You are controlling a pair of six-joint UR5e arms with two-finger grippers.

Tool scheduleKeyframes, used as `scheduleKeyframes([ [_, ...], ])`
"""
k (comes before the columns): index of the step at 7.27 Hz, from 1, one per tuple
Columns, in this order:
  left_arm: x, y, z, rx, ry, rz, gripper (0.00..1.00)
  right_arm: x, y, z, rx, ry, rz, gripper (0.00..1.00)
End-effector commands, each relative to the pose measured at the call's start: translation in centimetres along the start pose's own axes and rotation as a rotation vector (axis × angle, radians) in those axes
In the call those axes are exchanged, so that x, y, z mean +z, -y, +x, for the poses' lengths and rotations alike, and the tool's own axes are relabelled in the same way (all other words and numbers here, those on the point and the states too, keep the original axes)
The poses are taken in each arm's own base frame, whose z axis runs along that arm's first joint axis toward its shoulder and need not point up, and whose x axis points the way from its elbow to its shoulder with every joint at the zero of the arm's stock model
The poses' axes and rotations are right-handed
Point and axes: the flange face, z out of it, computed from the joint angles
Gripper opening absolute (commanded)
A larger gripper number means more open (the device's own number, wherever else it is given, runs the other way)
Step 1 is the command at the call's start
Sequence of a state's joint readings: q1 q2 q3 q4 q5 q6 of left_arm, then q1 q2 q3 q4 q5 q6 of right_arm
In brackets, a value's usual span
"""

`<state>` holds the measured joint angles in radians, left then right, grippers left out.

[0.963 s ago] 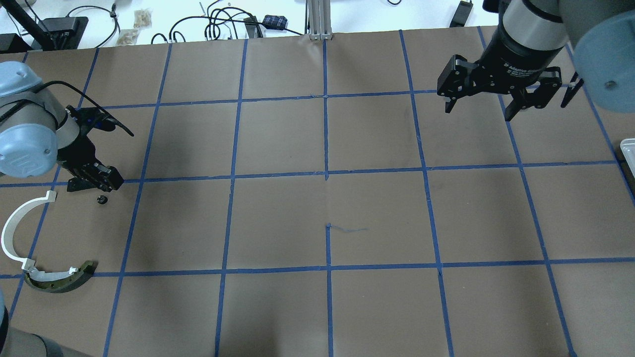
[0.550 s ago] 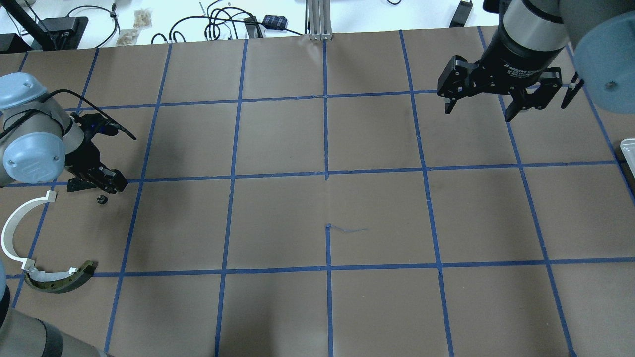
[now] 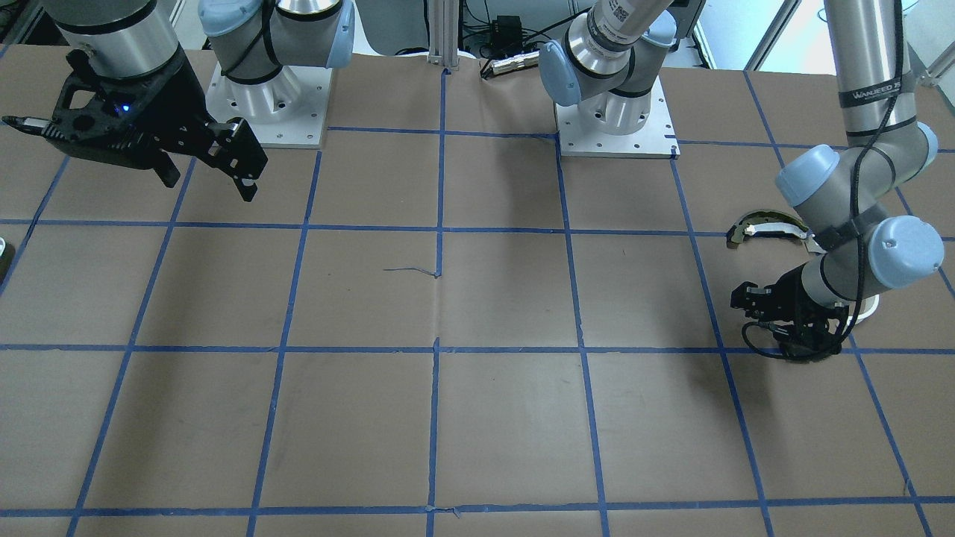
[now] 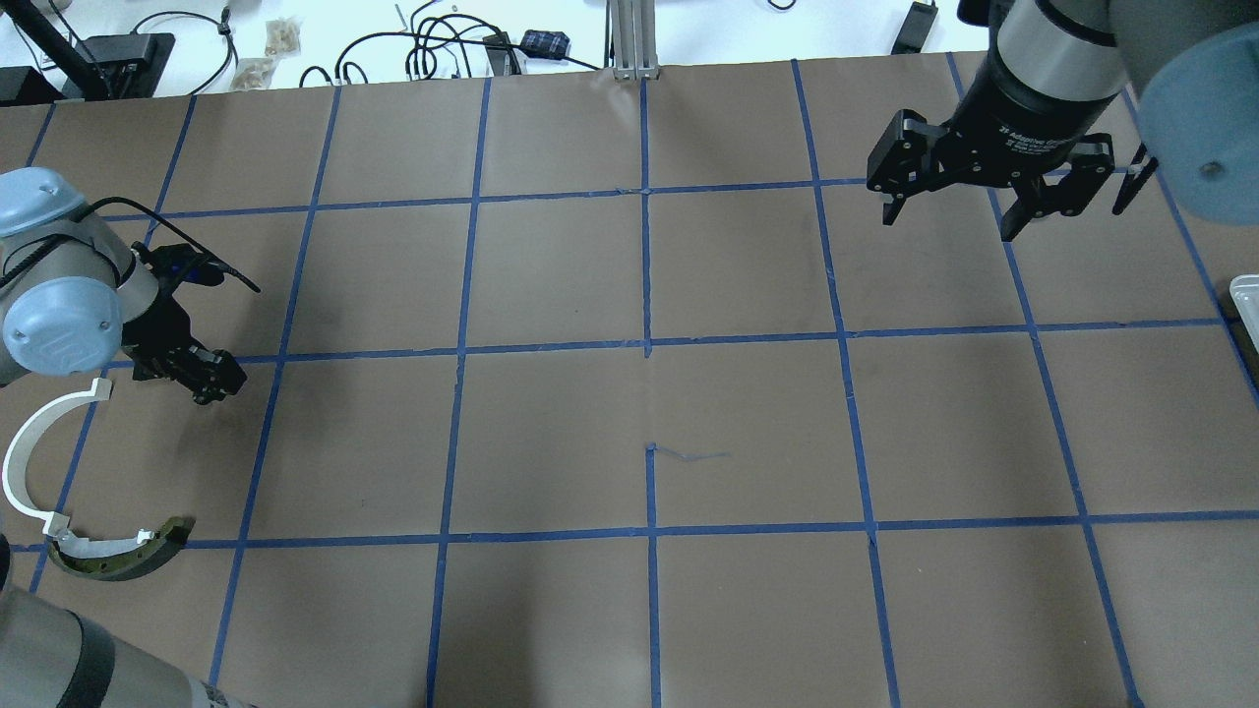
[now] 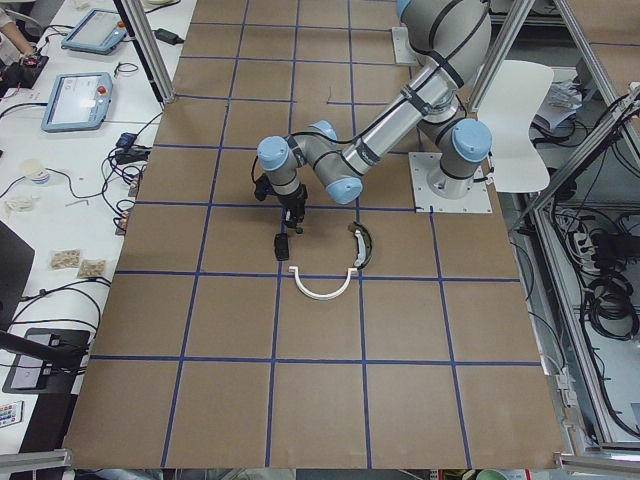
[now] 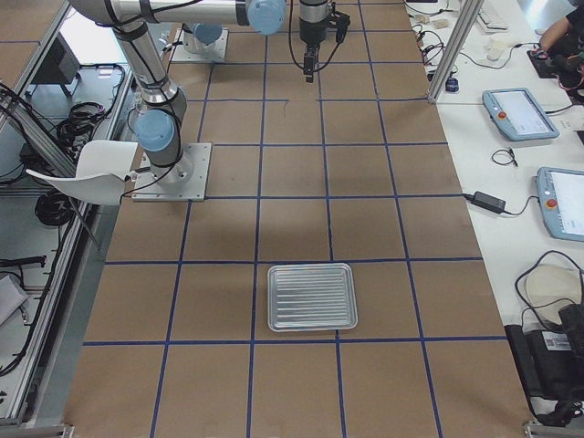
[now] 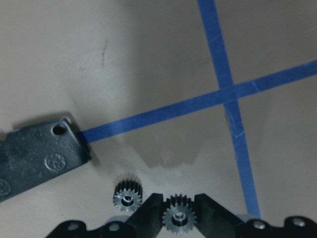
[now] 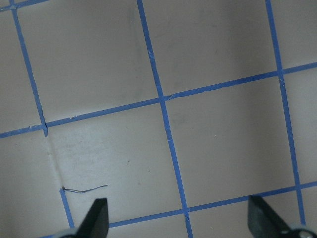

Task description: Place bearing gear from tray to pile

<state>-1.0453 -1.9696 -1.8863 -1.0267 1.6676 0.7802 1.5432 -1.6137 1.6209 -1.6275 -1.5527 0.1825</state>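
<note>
My left gripper [image 7: 178,219] is shut on a small metal bearing gear [image 7: 178,216], low over the table. It shows at the far left of the overhead view [image 4: 211,380]. A second gear [image 7: 128,195] lies on the paper just beside the fingers. The pile is around it: a flat black plate [image 7: 39,158], a white arc strip [image 4: 25,447] and a dark curved piece with a beige top [image 4: 118,556]. My right gripper [image 4: 949,221] is open and empty, high at the far right. The tray [image 6: 310,297] holds nothing that I can see.
The table is brown paper with a blue tape grid [image 4: 647,344]. The tray's corner shows at the right edge of the overhead view [image 4: 1247,293]. Cables and boxes lie beyond the far edge [image 4: 443,44].
My left gripper has turned and shifted slightly toward the near side, and now covers the small gear that showed on the table below it. The right arm has not moved.
</note>
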Motion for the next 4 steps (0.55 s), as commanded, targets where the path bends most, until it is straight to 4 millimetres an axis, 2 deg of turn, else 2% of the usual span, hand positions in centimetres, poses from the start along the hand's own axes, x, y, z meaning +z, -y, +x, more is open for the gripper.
scheduleKeyframes([
  [1,-0.2,0.3,-0.3,-0.055,0.008,0.009,0.88,0.0,0.0,0.0,0.000,-0.001,0.000,1.00],
  [2,-1.3,0.4,0.3,-0.051,0.021,0.023,0.88,0.0,0.0,0.0,0.000,-0.001,0.000,1.00],
  [3,-4.3,1.2,2.7,-0.058,0.057,0.055,0.88,0.0,0.0,0.0,0.000,-0.001,0.000,1.00],
  [4,-9.1,2.2,8.1,-0.038,0.051,0.047,0.88,0.0,0.0,0.0,0.000,-0.001,0.000,1.00],
])
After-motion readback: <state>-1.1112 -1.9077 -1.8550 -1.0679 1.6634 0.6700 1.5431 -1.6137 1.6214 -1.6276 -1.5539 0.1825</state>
